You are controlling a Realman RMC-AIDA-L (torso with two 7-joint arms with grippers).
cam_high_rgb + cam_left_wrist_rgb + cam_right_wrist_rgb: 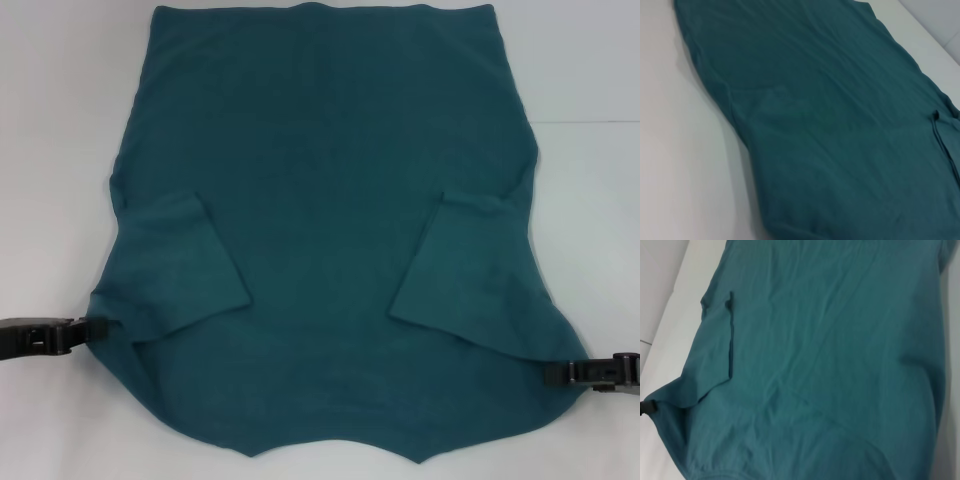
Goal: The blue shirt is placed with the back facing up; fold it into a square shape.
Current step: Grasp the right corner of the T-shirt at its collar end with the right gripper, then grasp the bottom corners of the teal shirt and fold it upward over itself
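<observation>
**Inspector:** Starting at the left. What did you record?

**Assistant:** The left gripper (pixel 92 328) lay low on the white table (pixel 50 120), its tip at the shirt's left edge near the shoulder. The fingers appeared pinched on that edge of the cloth, though the contact itself was small and partly hidden.

**Inspector:** And the garment?

**Assistant:** The blue shirt (pixel 320 180) lay flat in the middle of the table, plain side up, collar end nearest the robot and hem farthest. Both sleeves were already folded inward onto the back: the left sleeve (pixel 180 265) and the right sleeve (pixel 450 265). No lettering was visible.

**Inspector:** The right side?

**Assistant:** The right gripper (pixel 552 374) lay likewise at the shirt's right edge, near the shoulder, and was still closing on the fabric there. In the right wrist view a dark fingertip (pixel 646 407) met the drawn-out corner of cloth.

**Inspector:** Handling assessment?

**Assistant:** In my judgement: light, limp, not fragile, and far wider than either claw. It would sag and crease wherever unsupported, and a thin edge could slip from a shallow pinch. The two near corners were the sound holds, lifted level and carried together toward the hem to keep the fold square.
</observation>
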